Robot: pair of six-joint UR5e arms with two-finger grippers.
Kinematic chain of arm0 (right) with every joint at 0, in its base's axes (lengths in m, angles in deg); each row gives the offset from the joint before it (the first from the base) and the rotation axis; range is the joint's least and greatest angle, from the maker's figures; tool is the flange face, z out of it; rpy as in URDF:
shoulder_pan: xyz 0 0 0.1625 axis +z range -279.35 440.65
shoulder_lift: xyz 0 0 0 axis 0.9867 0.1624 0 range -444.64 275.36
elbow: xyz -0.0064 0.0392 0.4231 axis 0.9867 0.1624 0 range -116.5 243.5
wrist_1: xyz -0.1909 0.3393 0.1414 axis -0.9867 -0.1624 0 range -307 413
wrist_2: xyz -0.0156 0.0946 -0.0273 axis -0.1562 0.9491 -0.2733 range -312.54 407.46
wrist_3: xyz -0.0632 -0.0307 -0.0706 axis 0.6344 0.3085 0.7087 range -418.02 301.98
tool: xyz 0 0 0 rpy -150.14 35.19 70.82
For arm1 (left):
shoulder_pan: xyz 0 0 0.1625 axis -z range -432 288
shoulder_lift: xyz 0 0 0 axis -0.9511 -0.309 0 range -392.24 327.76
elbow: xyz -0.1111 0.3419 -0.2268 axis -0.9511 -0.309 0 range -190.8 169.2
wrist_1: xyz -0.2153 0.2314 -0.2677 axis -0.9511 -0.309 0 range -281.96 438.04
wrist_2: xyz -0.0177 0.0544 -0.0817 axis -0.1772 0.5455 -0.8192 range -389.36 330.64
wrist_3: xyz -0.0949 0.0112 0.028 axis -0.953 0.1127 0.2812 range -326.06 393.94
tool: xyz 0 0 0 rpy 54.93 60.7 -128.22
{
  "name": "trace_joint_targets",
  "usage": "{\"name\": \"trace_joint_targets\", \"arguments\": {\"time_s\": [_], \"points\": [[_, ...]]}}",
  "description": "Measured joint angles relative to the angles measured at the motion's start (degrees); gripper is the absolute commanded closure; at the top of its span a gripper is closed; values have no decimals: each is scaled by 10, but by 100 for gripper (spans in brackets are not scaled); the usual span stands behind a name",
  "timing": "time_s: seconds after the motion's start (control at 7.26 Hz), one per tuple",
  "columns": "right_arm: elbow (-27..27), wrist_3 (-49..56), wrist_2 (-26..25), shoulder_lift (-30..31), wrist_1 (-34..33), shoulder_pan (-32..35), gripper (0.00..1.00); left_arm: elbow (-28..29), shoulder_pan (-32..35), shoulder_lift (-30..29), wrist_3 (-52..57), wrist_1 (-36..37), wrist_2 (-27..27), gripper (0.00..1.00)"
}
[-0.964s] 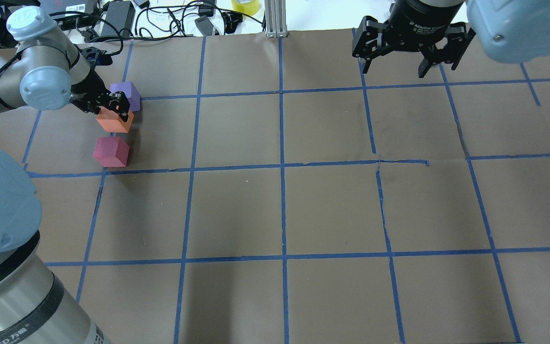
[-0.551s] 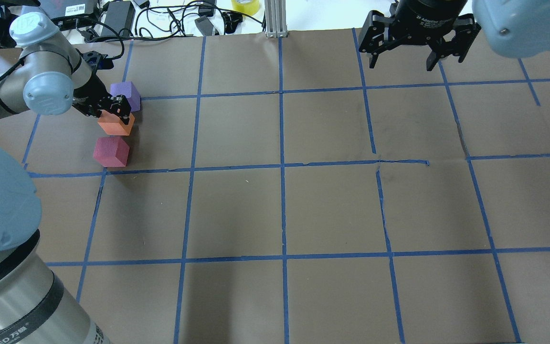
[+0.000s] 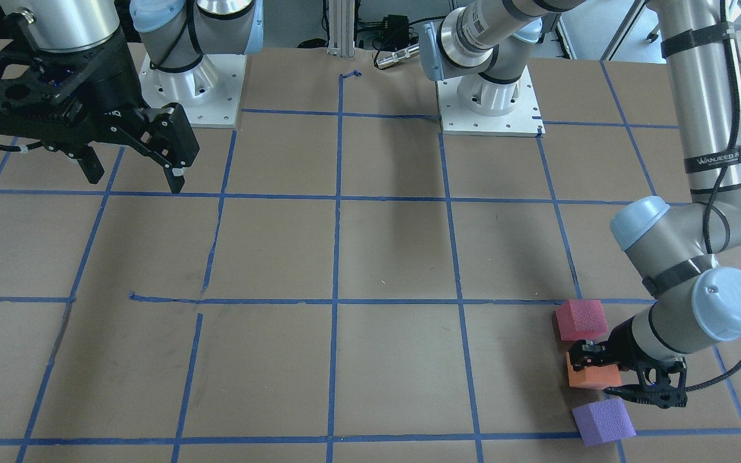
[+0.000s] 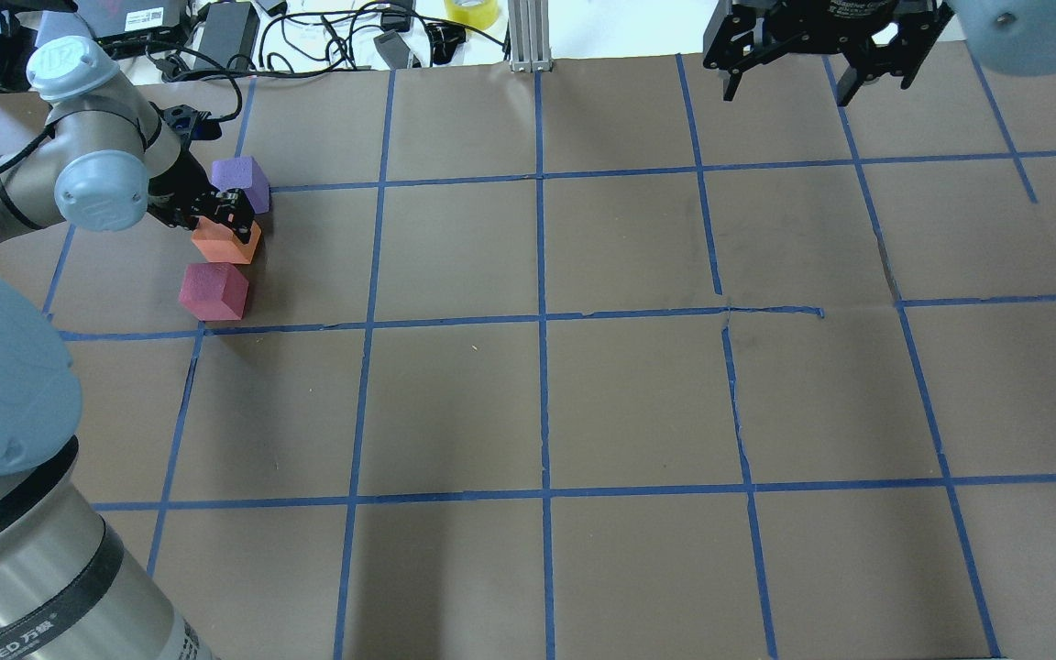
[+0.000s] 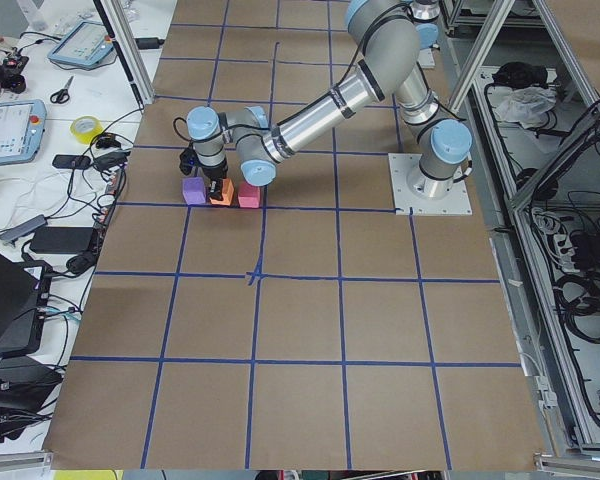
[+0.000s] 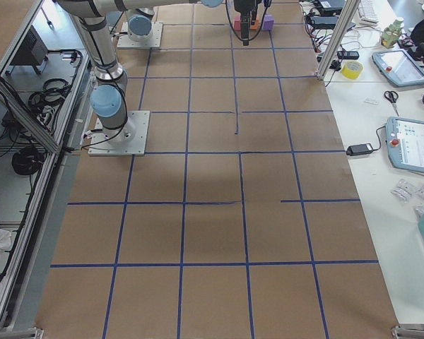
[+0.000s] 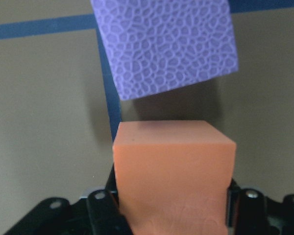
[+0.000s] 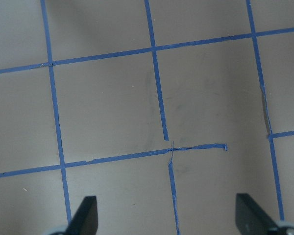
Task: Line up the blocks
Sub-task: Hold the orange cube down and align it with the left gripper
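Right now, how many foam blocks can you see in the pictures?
3. The purple block lies farthest from the robot, the orange block sits in the middle, gripped by the left hand, and the pinkish-red block lies nearest. None seems hidden.

Bright, even light from above; fixed views crisp, the wrist close-up soft.

Broad, soft-edged arm shadows lie on the brown desk [image 4: 638,403], with no hard glare on its matte paper. The white bench [image 4: 601,27] beyond it is washed out. In the left wrist view the purple block [image 7: 164,46] shows its foam grain, while the nearer orange block [image 7: 174,171] blurs toward the lens.
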Motion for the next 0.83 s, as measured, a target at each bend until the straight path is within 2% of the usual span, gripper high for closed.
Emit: {"name": "trace_joint_targets", "arguments": {"time_s": [0.28, 0.69, 0.83], "points": [[6, 0, 2, -1, 8, -5, 0, -1, -1, -2, 1, 1, 2, 77], [11, 1, 3, -5, 21, -8, 0, -1, -1, -5, 5, 2, 16, 74], [11, 2, 3, -5, 26, -8, 0, -2, -1, -6, 5, 2, 17, 77]]}}
